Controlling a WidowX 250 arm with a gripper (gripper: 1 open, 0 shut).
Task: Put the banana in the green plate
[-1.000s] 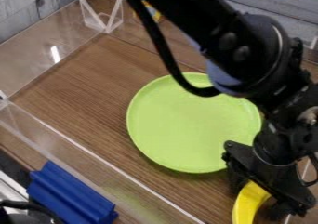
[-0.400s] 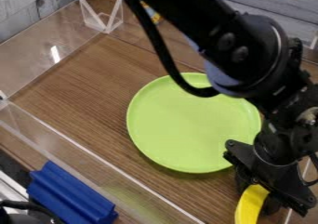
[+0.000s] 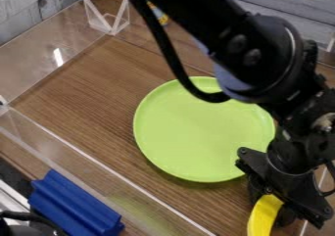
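Note:
The banana (image 3: 265, 218), small and bright yellow, lies on the wooden table at the bottom right, just off the near right rim of the green plate (image 3: 197, 127). My black gripper (image 3: 272, 196) points straight down on the banana's upper end and is shut on it. That end is hidden under the fingers. Nothing lies on the plate, and my arm crosses above its right side.
A blue ridged block (image 3: 72, 209) lies at the bottom left, outside the clear acrylic wall (image 3: 53, 54) that fences the wooden table. A small clear stand (image 3: 109, 20) sits at the far left corner.
The fingers have drawn in on the banana's upper end, and less yellow shows beside them. The arm has stayed where it was.

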